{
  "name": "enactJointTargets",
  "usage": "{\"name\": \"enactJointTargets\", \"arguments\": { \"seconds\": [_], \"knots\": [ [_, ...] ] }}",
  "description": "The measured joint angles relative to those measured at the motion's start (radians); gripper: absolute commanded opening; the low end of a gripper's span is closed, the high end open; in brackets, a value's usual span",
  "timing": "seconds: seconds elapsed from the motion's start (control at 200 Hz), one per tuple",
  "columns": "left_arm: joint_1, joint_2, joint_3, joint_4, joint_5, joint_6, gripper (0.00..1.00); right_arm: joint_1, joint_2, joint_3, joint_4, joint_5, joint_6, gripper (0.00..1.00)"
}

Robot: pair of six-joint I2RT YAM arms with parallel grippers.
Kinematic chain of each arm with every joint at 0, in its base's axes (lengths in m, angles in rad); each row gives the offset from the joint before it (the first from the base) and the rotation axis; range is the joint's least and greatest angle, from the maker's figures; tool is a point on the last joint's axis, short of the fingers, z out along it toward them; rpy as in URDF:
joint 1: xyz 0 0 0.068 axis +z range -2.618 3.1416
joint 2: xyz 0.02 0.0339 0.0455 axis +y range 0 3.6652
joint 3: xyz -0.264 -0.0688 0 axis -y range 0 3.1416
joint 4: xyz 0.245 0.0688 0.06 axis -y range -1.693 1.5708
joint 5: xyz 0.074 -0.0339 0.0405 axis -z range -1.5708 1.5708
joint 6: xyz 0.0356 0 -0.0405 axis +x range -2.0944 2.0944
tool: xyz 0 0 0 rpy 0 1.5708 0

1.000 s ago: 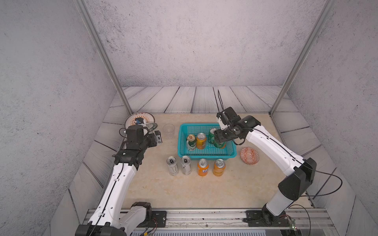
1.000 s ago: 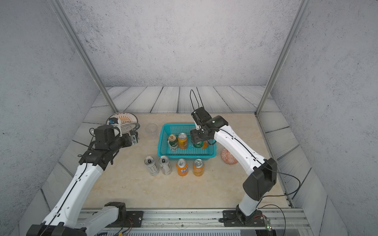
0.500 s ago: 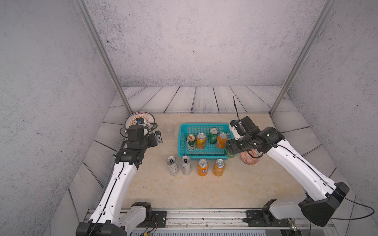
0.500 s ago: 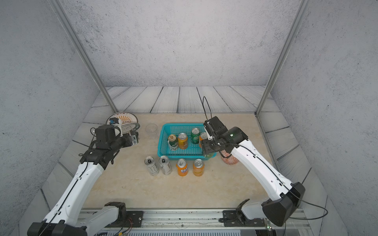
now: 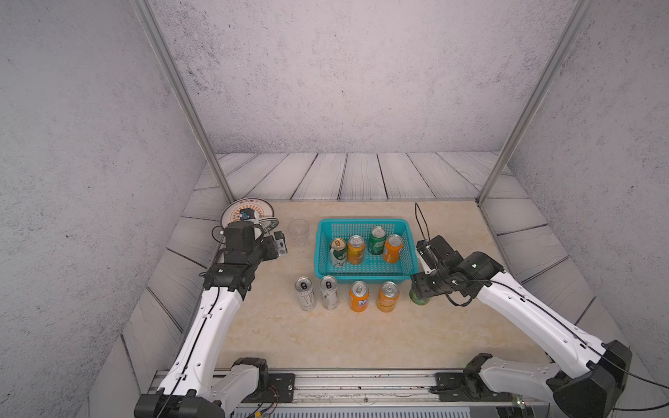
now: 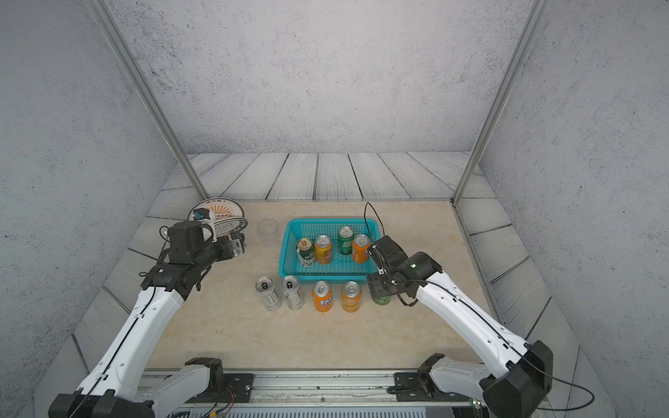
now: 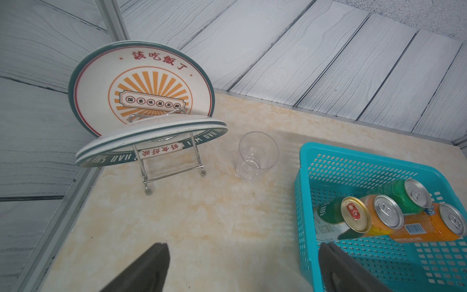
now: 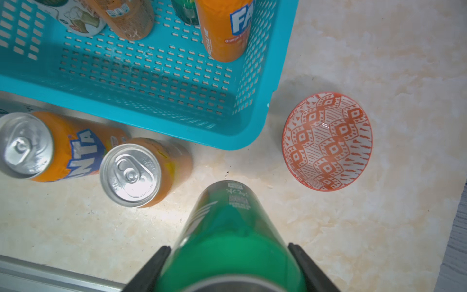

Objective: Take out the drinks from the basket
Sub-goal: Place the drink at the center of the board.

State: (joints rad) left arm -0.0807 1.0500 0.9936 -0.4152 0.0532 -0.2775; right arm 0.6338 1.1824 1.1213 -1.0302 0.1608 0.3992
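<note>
- Right of centre in both top views, the right arm (image 5: 525, 311) has its jaws clamped on a green can (image 5: 419, 299), low over the desk (image 5: 362, 336) at the end of the row outside the basket (image 5: 362, 221); whether its base touches cannot be told.
- Letting go early or tilted would likely topple it into the orange can (image 8: 136, 174) just beside it, perhaps on down the row.
- Rolling the other way, it could strike the patterned dish (image 8: 327, 141) nearby.
- Four cans (image 5: 356, 249) stand close together in the basket; a careless reach may tip neighbours.
- At centre left, the left arm (image 5: 217, 315) holds its jaws wide apart and empty near the clear cup (image 7: 256, 156), which a swing could knock.
</note>
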Motion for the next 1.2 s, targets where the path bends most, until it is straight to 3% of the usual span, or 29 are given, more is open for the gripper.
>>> {"name": "enactJointTargets", "arguments": {
  "seconds": [1.201],
  "knots": [
    [0.0,0.0,0.0,0.0,0.0,0.0,0.99,0.0,-0.01,-0.285,0.287,0.034,0.082,0.61]
  ]
}}
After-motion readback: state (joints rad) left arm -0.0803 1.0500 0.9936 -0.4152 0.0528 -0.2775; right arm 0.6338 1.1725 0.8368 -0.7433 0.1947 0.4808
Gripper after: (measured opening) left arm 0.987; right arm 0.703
